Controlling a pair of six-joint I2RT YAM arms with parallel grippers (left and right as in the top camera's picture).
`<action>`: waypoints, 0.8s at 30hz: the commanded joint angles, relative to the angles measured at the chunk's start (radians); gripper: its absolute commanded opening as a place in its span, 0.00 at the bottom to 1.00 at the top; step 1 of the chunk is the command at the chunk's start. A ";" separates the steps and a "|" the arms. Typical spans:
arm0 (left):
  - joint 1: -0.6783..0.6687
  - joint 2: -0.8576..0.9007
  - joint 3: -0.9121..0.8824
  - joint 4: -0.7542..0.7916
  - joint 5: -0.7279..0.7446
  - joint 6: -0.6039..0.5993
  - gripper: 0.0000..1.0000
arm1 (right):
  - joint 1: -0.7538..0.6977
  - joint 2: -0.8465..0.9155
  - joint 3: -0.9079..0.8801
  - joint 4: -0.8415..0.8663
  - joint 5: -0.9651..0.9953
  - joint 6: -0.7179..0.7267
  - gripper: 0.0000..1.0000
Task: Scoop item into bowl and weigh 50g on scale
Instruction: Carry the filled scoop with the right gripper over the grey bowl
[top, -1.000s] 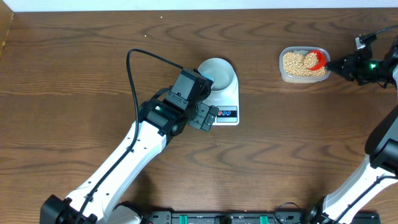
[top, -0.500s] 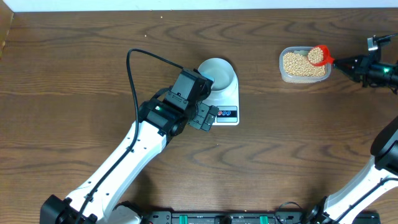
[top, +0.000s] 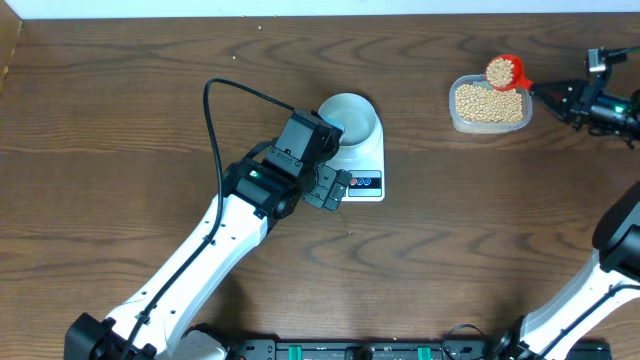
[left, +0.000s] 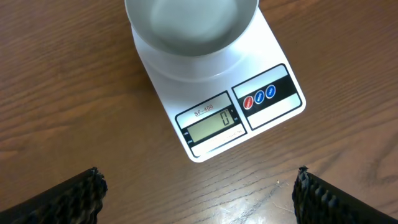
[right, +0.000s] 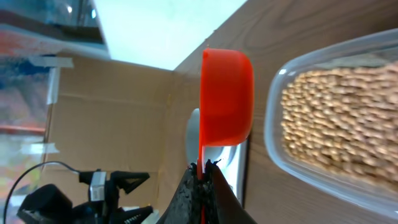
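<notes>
Lifted out of tub (top: 455, 112) at desk's (top: 450, 250) far right corner: red scoop (top: 519, 77) heaped with beans (top: 500, 71), pinched tight in right gripper (top: 548, 94); left gripper (left: 199, 198) unmoved, spread wide, empty, over scale (left: 211, 118).

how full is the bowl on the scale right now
Empty. In the left wrist view the bowl is bare inside and the scale reads 0; the beans sit in the clear tub and the red scoop.
</notes>
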 joint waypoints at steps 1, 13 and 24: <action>0.003 0.001 0.003 -0.003 0.000 -0.002 0.98 | 0.048 0.005 -0.003 0.000 -0.071 -0.023 0.01; 0.003 0.001 0.003 -0.003 0.000 -0.002 0.98 | 0.240 0.005 -0.003 -0.001 -0.070 -0.003 0.01; 0.003 0.001 0.003 -0.003 0.000 -0.002 0.98 | 0.415 0.005 -0.003 0.000 0.047 -0.003 0.01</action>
